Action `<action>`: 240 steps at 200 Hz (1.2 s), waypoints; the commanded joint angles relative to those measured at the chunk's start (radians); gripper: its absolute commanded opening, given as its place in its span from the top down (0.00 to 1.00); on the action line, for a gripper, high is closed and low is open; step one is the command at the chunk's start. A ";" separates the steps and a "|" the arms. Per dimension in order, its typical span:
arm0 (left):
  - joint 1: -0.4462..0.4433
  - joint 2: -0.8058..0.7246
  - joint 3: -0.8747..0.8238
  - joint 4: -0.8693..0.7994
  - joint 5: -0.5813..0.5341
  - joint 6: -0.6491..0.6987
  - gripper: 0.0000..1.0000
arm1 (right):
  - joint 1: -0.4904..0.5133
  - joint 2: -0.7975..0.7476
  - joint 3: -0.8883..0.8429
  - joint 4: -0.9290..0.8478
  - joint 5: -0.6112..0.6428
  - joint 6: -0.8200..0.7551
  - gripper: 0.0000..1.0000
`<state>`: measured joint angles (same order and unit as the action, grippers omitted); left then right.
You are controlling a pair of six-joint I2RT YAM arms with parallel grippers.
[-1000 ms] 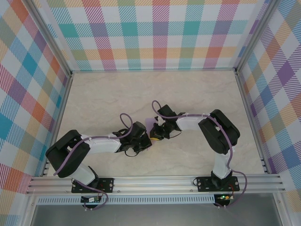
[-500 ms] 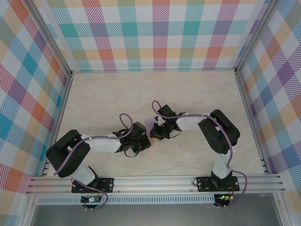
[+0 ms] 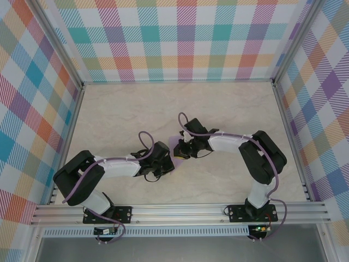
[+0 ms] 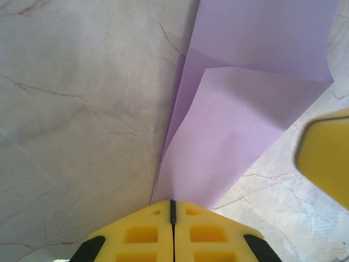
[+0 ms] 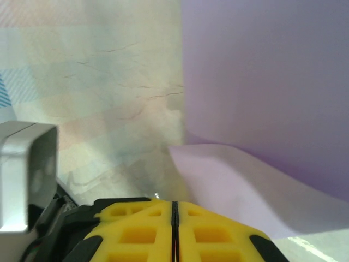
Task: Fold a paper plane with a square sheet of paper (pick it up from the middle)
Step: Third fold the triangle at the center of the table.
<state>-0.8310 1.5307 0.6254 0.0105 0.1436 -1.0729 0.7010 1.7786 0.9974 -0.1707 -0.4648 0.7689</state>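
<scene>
1. At the near edge of the table (image 3: 229, 109), both arm bases sit bolted to an aluminium rail (image 3: 180, 210). The left arm (image 3: 109, 169) reaches right and the right arm (image 3: 240, 144) bends left, so the two meet near the table's middle.
2. The left gripper (image 4: 172, 203) has its yellow fingers pressed flat together. The narrow near end of the square sheet of paper (image 4: 240, 125) runs in under their tips, held there.
3. Just right of it and slightly farther, the right gripper (image 5: 173, 203) is likewise closed tight, its fingers touching along their whole length. A raised, curling fold of the paper stands right beyond its tips. Whether any of that fold is caught between them is hard to tell from this angle.
4. The lilac sheet lies on the table between the two grippers and just beyond them. It is partly folded: one flap is creased over the rest, and the shape widens toward the far side. From above, a small patch of it peeks out past the wrists.
5. Farther on is bare marble-patterned table, then the checked walls (image 3: 180, 38) on the left, right and far sides.
</scene>
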 commanded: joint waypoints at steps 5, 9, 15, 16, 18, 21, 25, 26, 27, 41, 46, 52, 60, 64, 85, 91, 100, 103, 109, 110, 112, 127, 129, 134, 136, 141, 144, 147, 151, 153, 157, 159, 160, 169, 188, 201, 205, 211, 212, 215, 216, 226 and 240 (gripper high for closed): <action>-0.013 0.017 0.012 -0.066 -0.035 0.020 0.94 | -0.002 -0.012 -0.048 0.008 -0.013 -0.010 0.91; -0.014 0.018 0.013 -0.066 -0.035 0.021 0.94 | -0.002 -0.010 -0.054 0.013 -0.014 -0.007 0.91; -0.014 0.019 0.014 -0.066 -0.035 0.022 0.94 | -0.001 -0.008 -0.062 0.020 -0.014 -0.005 0.91; -0.013 0.020 0.014 -0.066 -0.034 0.022 0.94 | -0.001 -0.008 -0.063 0.022 -0.014 -0.004 0.91; -0.012 0.021 0.014 -0.066 -0.035 0.022 0.94 | -0.001 -0.008 -0.066 0.023 -0.015 -0.004 0.91; -0.013 0.021 0.016 -0.066 -0.034 0.023 0.94 | -0.002 -0.007 -0.070 0.026 -0.014 -0.002 0.91; -0.012 0.022 0.016 -0.068 -0.034 0.022 0.94 | -0.001 -0.005 -0.074 0.029 -0.014 -0.001 0.91; -0.012 0.023 0.016 -0.067 -0.034 0.023 0.94 | -0.001 -0.004 -0.075 0.030 -0.015 -0.001 0.92; -0.013 0.022 0.016 -0.067 -0.034 0.023 0.94 | -0.001 -0.003 -0.076 0.030 -0.015 -0.001 0.92; -0.014 0.023 0.017 -0.070 -0.034 0.022 0.94 | -0.001 0.004 -0.084 0.035 -0.012 0.002 0.92; -0.013 0.023 0.017 -0.070 -0.035 0.023 0.94 | -0.001 0.007 -0.087 0.038 -0.012 0.002 0.92; -0.014 0.023 0.019 -0.072 -0.036 0.022 0.94 | -0.002 0.010 -0.089 0.040 -0.012 0.003 0.92; -0.013 0.023 0.020 -0.076 -0.036 0.022 0.94 | -0.001 0.016 -0.092 0.042 -0.012 0.004 0.92; -0.013 0.023 0.020 -0.077 -0.037 0.023 0.95 | -0.001 0.019 -0.092 0.042 -0.010 0.004 0.92; -0.012 0.020 0.025 -0.084 -0.040 0.025 0.95 | -0.002 0.033 -0.092 0.040 0.000 0.004 0.92; -0.012 0.019 0.026 -0.086 -0.039 0.027 0.94 | -0.001 0.036 -0.092 0.039 0.004 0.004 0.92; -0.013 0.017 0.028 -0.088 -0.039 0.029 0.94 | -0.001 0.040 -0.092 0.039 0.009 0.004 0.92; -0.012 0.018 0.028 -0.089 -0.040 0.028 0.95 | -0.001 0.041 -0.091 0.038 0.009 0.004 0.92; -0.013 0.017 0.029 -0.092 -0.039 0.030 0.94 | -0.001 0.042 -0.091 0.037 0.013 0.004 0.92; -0.013 0.017 0.030 -0.092 -0.039 0.030 0.94 | -0.001 0.043 -0.091 0.037 0.014 0.005 0.92; -0.013 0.017 0.031 -0.092 -0.040 0.030 0.95 | -0.002 0.044 -0.091 0.037 0.013 0.004 0.92; -0.013 0.017 0.035 -0.098 -0.041 0.033 0.95 | -0.002 0.047 -0.091 0.036 0.021 0.005 0.92; -0.013 0.017 0.036 -0.098 -0.041 0.033 0.94 | -0.002 0.047 -0.091 0.035 0.022 0.006 0.92; -0.013 0.016 0.036 -0.098 -0.041 0.035 0.94 | -0.001 0.047 -0.091 0.033 0.023 0.005 0.93; -0.014 0.016 0.037 -0.099 -0.042 0.034 0.94 | -0.001 0.047 -0.091 0.033 0.025 0.006 0.93; -0.014 0.016 0.039 -0.100 -0.041 0.034 0.95 | -0.001 0.047 -0.092 0.030 0.029 0.007 0.93; -0.012 0.016 0.040 -0.101 -0.041 0.036 0.94 | -0.001 0.048 -0.092 0.029 0.029 0.008 0.93; -0.013 0.014 0.042 -0.102 -0.041 0.036 0.95 | -0.001 0.047 -0.092 0.028 0.031 0.009 0.93; -0.012 0.013 0.044 -0.103 -0.043 0.040 0.95 | -0.001 0.046 -0.094 0.027 0.034 0.010 0.93; -0.012 0.013 0.046 -0.104 -0.042 0.040 0.95 | -0.001 0.045 -0.094 0.027 0.034 0.011 0.93; -0.012 0.011 0.049 -0.105 -0.044 0.042 0.95 | -0.001 0.045 -0.096 0.028 0.036 0.014 0.93; -0.011 0.010 0.050 -0.107 -0.044 0.043 0.94 | -0.001 0.046 -0.097 0.026 0.036 0.014 0.93; -0.012 0.009 0.051 -0.107 -0.044 0.043 0.94 | -0.001 0.045 -0.096 0.027 0.037 0.014 0.93; -0.012 0.000 0.059 -0.109 -0.045 0.049 0.94 | -0.002 0.046 -0.101 0.028 0.039 0.019 0.93; -0.011 -0.032 0.069 -0.093 -0.042 0.062 0.94 | -0.001 0.045 -0.108 0.029 0.045 0.030 0.93; -0.013 -0.054 0.068 -0.071 -0.031 0.064 0.94 | -0.001 0.045 -0.112 0.031 0.047 0.037 0.93; -0.013 -0.061 0.066 -0.062 -0.027 0.062 0.94 | -0.001 0.044 -0.112 0.032 0.048 0.041 0.93; -0.014 -0.068 0.063 -0.048 -0.018 0.059 0.94 | -0.001 0.044 -0.113 0.031 0.050 0.045 0.93; -0.013 -0.068 0.062 -0.046 -0.016 0.058 0.94 | -0.001 0.044 -0.113 0.031 0.051 0.046 0.93; -0.013 -0.071 0.059 -0.039 -0.014 0.055 0.94 | -0.001 0.043 -0.114 0.031 0.051 0.048 0.93; -0.014 -0.071 0.056 -0.036 -0.011 0.054 0.94 | -0.001 0.042 -0.114 0.031 0.052 0.048 0.93; -0.016 -0.074 0.044 -0.005 0.003 0.036 0.93 | -0.002 0.041 -0.116 0.031 0.055 0.056 0.93; -0.019 -0.065 0.026 0.037 0.024 0.010 0.93 | -0.001 0.040 -0.118 0.029 0.058 0.065 0.93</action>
<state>-0.8310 1.4796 0.6701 -0.0265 0.1310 -1.0325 0.7006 1.8103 0.9024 -0.1314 -0.4500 0.8070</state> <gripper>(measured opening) 0.067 0.070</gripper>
